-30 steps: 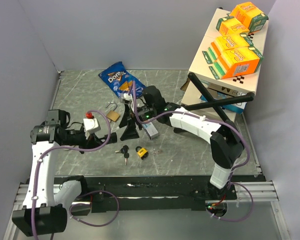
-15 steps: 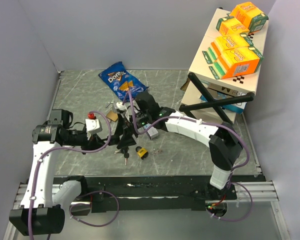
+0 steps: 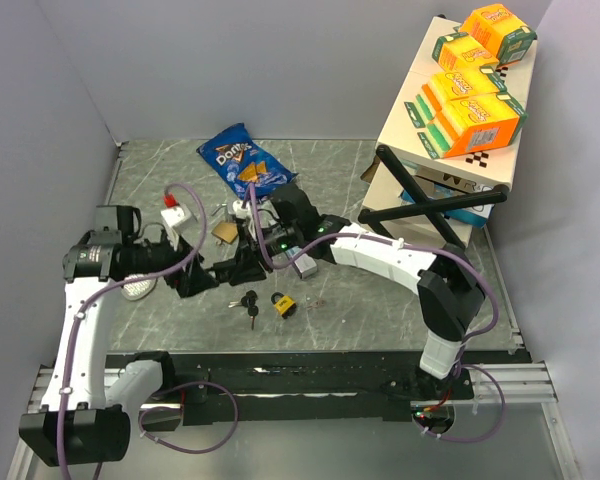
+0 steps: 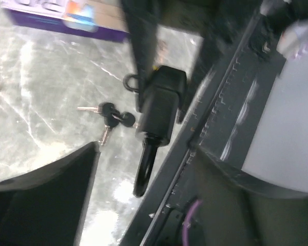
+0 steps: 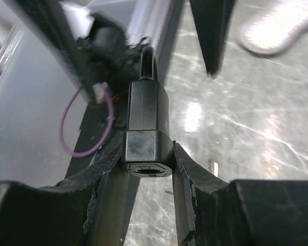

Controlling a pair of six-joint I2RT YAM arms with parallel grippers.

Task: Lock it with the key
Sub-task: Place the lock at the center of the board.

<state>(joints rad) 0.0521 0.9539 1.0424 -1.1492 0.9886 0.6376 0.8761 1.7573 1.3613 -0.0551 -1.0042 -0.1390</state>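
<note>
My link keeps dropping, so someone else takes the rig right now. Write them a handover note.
Right gripper: shut on the black padlock, keyhole end facing its wrist camera, no key in it.
Left gripper: open beside the padlock, holding nothing.
Keys: lying on the table near the grippers, untouched.
Done: padlock gripped and held up.
Left: probably pick up the keys with the left gripper, insert one, turn to lock.
</note>
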